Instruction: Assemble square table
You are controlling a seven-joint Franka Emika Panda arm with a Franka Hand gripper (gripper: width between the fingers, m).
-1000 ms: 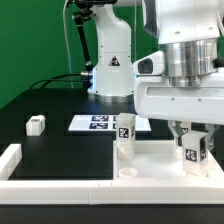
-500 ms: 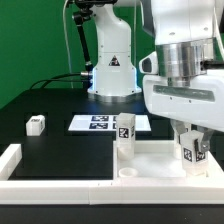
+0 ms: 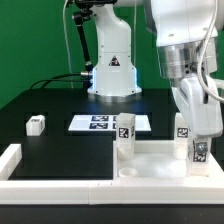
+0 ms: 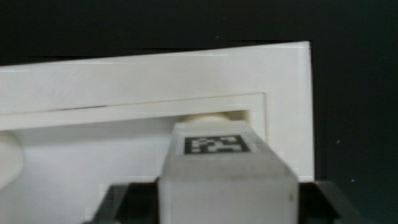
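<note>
Jaws are pinched on a leg! The gripper (image 4: pixel 222 207) has the white tagged block (image 4: pixel 221 175) squeezed between its two dark fingers (image 4: pixel 128 206), tag facing the wrist camera. In the exterior view the gripper (image 3: pixel 198 148) leans at a tilt, and the held leg (image 3: pixel 199 154) tilts with it, lower end down at the square slab (image 3: pixel 155 158) near the corner on the exterior view's right. Whether it is seated there, I cannot tell.

Just beside the gripper another tagged block (image 3: pixel 182 131) peeks out, partly hidden. Over on the slab's far corner, toward the exterior view's left, a standing leg (image 3: pixel 125 134) sits upright, tag forward.

Behind the slab lies the marker board (image 3: pixel 92 123), flat on the black table (image 3: pixel 50 145). Well apart, a loose leg (image 3: pixel 36 124) rests alone. The border rail (image 3: pixel 10 158) frames the near edge.
</note>
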